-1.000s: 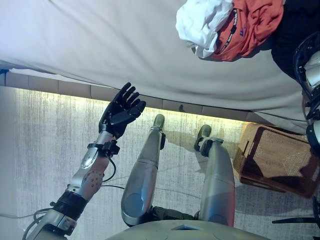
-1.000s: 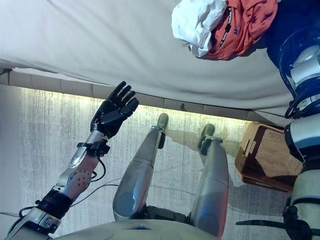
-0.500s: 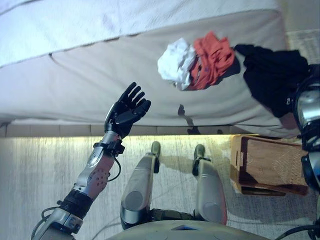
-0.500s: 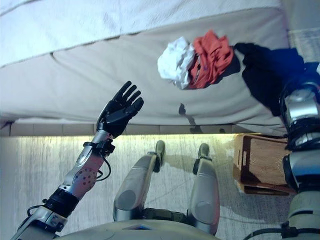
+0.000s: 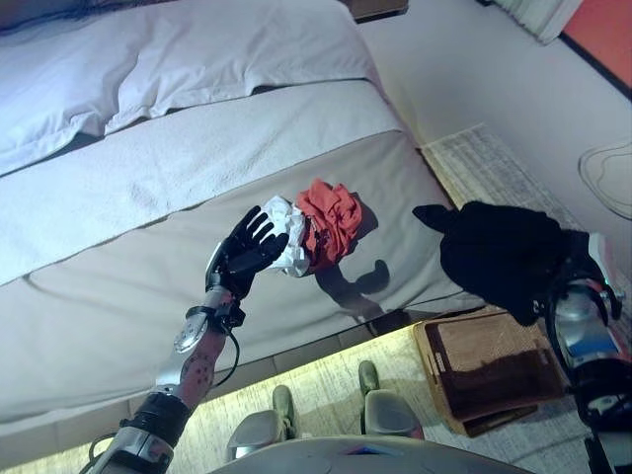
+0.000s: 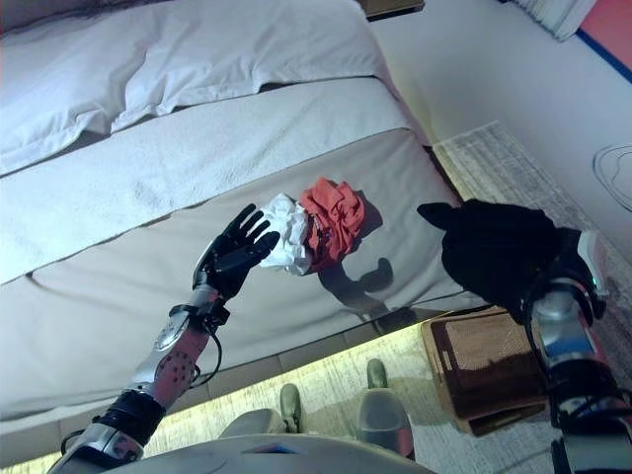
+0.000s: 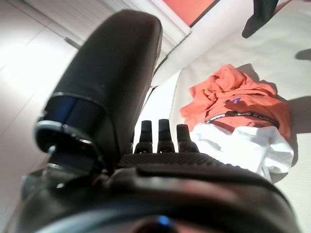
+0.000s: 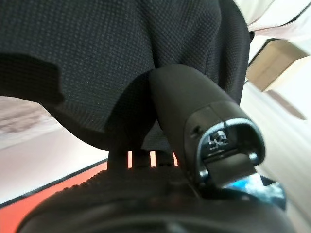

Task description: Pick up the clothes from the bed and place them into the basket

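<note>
A white garment [image 5: 292,253] and a red garment [image 5: 331,221] lie bunched together on the grey bed [image 5: 118,286]. My left hand [image 5: 245,255] is open with its fingers spread, raised just left of the white garment and overlapping its edge; it also shows in the left wrist view [image 7: 159,133], with both garments past it. My right hand [image 8: 189,102] is shut on a black garment [image 5: 499,252]; its thumb presses into the cloth. The garment hangs off the bed's right edge, above a brown woven basket [image 5: 494,370] on the floor.
Rumpled white bedding lies on the upper part of the bed, with a white cover [image 5: 148,188] below it. A pale rug [image 5: 484,163] lies on the floor to the right of the bed. The basket stands close to the bed's lit lower edge.
The camera has tilted up, so more of the bed shows. My left hand now sits beside the white garment. The black garment now hangs in my right hand above the basket.
</note>
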{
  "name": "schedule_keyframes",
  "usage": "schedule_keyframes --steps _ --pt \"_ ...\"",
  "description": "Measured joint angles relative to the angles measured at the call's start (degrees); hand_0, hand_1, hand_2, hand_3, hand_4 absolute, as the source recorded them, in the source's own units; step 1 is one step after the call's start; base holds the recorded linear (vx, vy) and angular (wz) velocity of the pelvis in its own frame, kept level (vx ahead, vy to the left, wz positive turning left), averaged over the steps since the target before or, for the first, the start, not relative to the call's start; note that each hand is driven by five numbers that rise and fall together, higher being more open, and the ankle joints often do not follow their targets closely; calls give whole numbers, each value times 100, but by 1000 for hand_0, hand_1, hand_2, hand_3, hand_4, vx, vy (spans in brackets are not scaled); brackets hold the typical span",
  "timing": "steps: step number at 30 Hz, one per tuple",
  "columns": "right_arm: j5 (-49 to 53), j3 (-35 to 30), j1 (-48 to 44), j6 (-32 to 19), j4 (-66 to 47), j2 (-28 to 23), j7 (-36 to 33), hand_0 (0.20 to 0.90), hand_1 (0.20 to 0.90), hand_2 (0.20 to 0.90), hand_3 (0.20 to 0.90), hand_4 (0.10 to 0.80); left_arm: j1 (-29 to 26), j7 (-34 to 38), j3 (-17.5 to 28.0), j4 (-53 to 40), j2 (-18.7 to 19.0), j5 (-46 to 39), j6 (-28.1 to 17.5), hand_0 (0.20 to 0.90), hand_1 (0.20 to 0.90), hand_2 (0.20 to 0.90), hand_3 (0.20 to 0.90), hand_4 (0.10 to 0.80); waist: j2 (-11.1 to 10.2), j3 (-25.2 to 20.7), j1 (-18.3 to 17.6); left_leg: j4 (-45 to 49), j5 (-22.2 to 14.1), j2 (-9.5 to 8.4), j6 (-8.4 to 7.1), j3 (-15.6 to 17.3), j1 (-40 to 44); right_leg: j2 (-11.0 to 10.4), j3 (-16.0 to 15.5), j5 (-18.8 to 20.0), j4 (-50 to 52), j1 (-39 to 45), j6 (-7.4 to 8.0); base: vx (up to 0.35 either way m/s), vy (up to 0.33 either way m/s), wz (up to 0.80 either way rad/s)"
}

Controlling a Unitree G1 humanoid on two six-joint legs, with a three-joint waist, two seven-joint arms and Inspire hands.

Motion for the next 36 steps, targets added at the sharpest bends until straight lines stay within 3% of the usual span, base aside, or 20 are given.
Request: schedule_keyframes --steps 7,14,22,29,33,34,35,36 --pt "-260 -45 438 55 -229 162 508 300 300 300 200 100 -9 5 95 285 -145 360 -15 900 900 900 900 800 -71 -63 -322 -285 7 78 -11 309 210 150 299 1 -85 -12 3 2 -1 -23" --pt "-411 -44 590 464 -171 499 510 300 300 300 200 100 -29 5 96 442 -229 572 -14 900 900 900 900 800 -92 -142 -406 -332 43 165 -67 449 270 262 430 101 -209 -17 157 -9 0 -12" --pt "-602 -9 609 563 489 548 355 300 300 300 200 100 -9 -6 92 568 -229 577 -6 900 900 900 900 800 -90 -208 -440 -365 114 245 -154 512 275 353 459 221 -298 -21 119 -11 -31 -5" --pt "-911 45 594 326 732 547 333 300 300 300 200 100 -3 -196 53 613 -186 614 128 900 900 900 900 800 -12 -332 -540 -368 121 240 -160 693 247 344 596 373 -487 -40 135 -33 -30 -12" --pt "-1245 276 494 -6 1109 477 357 300 300 300 200 100 4 -382 12 676 -169 624 131 900 900 900 900 800 144 -438 -599 -366 137 233 -161 806 131 345 687 435 -496 -206 166 -11 -4 -10" --pt "-1321 319 496 -71 1174 476 363 361 361 361 271 171 8 -436 9 735 -175 624 130 900 900 900 900 800 183 -455 -609 -367 137 237 -161 815 137 344 700 435 -496 -207 166 18 -5 -15" --pt "-1376 359 494 -101 1201 473 365 822 822 822 809 709 12 -494 9 818 -177 623 130 900 900 900 900 800 219 -477 -624 -367 137 240 -161 819 140 346 705 435 -497 -207 166 18 -14 -7" --pt "-1432 396 493 -158 1241 462 368 900 900 900 900 800 15 -524 8 855 -177 623 129 900 900 900 900 800 246 -481 -640 -368 137 240 -161 841 144 345 716 435 -498 -207 166 17 -18 -5"
